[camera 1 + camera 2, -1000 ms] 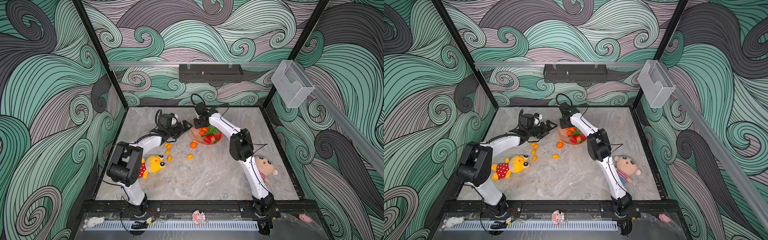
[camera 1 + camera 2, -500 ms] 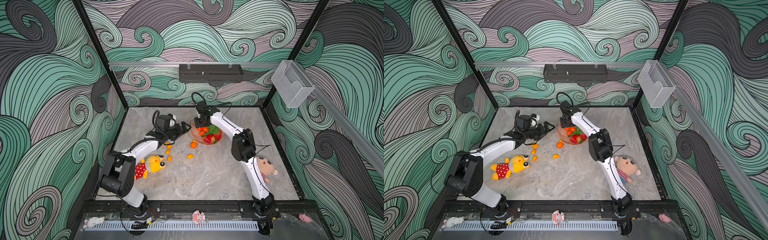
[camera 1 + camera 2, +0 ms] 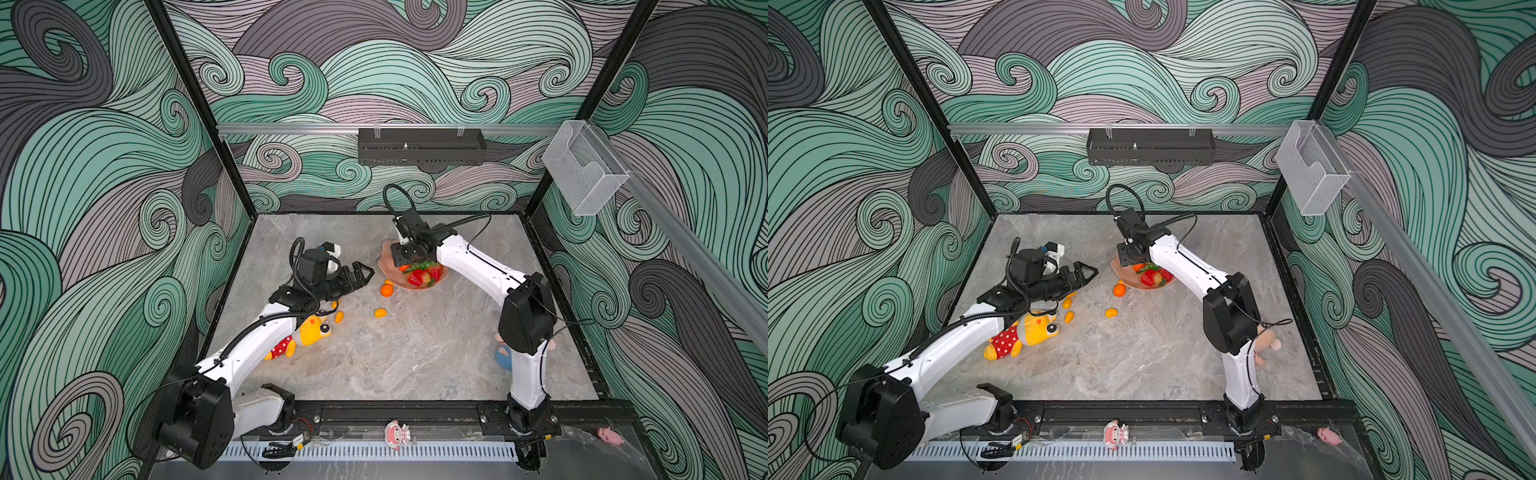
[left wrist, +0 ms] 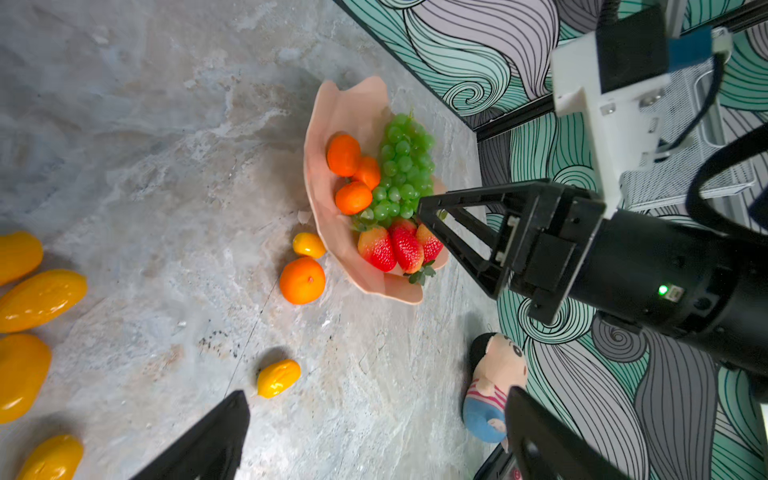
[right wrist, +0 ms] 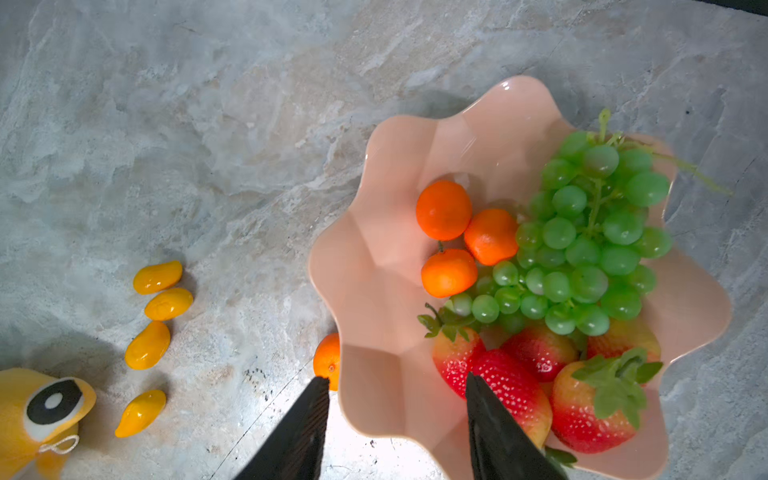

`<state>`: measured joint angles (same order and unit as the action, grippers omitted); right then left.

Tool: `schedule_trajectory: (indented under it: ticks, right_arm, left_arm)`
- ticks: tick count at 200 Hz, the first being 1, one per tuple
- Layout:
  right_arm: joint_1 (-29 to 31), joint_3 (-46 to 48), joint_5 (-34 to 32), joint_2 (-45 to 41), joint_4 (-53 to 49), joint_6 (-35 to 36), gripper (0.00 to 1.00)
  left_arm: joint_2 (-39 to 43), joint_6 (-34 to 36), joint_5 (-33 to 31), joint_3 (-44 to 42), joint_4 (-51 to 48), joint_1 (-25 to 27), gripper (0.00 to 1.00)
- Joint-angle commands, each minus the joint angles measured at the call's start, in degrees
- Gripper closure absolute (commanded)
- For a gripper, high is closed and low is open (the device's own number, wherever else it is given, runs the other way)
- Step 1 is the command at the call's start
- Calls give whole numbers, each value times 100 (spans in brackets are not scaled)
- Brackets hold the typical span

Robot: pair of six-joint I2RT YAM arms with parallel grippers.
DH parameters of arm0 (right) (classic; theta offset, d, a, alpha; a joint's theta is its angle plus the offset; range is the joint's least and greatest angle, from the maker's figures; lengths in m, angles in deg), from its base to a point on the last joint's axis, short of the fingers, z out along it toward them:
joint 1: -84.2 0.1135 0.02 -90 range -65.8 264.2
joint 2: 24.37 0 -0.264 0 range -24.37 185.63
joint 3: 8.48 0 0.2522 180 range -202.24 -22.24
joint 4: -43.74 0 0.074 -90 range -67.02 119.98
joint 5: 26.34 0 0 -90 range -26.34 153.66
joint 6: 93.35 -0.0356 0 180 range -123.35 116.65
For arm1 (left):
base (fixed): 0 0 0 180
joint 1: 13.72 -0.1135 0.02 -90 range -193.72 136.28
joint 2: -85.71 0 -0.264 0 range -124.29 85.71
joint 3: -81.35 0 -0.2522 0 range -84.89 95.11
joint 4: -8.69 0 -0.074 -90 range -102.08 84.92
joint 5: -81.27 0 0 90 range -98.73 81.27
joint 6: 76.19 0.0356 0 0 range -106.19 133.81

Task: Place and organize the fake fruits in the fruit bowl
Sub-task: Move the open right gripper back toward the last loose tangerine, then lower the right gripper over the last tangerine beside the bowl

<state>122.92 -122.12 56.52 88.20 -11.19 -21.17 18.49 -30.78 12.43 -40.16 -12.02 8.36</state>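
Tipping the fruit bowl (image 5: 374,257) looks like the main hazard. In the right wrist view the right claw (image 5: 395,378) hangs over the scalloped rim with one jaw above the bare table (image 5: 208,145) and the other above the strawberries (image 5: 515,386). A straight descent from there would probably land a jaw on the rim, rock the shallow dish and spill what it holds.

A second risk is the loose tangerine (image 3: 387,290), which lies against the bowl at about 7 o'clock in a top view with a small kumquat (image 4: 308,245) just beside it. Both are glossy and round, so an off-centre pinch would likely send them rolling. The left claw (image 3: 361,272) points in from the bowl's 9 o'clock, and two arms going for that same spot could collide.

The bowl sits toward 12 o'clock on the table. It carries the grape bunch (image 5: 582,245), three tangerines (image 5: 444,210) and the strawberries. One kumquat (image 3: 380,312) lies alone at the bowl's 7 o'clock, farther out. Four more kumquats (image 5: 168,304) sit near 8 o'clock beside the yellow plush toy (image 3: 309,332).

The right claw is roughly half spread, released, gripping nothing and touching nothing visible. The left claw is spread wide and also empty, above the table.
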Motion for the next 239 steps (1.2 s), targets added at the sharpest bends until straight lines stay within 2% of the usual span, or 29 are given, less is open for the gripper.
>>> schedule_trajectory:
  ticks: [1,45,100,126,153,180,239]
  right_arm:
    - [216,389,-226,-380,161,-257,47]
    - [715,1169,-338,-948,243,-635,46]
    - [1213,1714,-272,-1073,325,-848,47]
    - [1347,1700,-315,-918,251,-775,47]
    - [1349,1642,-395,-723,243,-741,47]
    - [1345,1374,-538,-353,114,-689,47]
    - [1307,614,-853,483,-162,-474,47]
  left_arm:
    - [322,57,-157,-136,-324,98,1]
    - [800,-4,-282,-492,-477,286,1]
    - [1067,-153,-315,-942,-472,543,2]
    - [1163,-170,-309,-1063,-442,542,1]
    - [1292,-287,-662,-1086,-645,534,1]
    - [1477,-433,-861,-1361,-210,483,1]
    - [1408,-392,-720,-1389,-194,247,2]
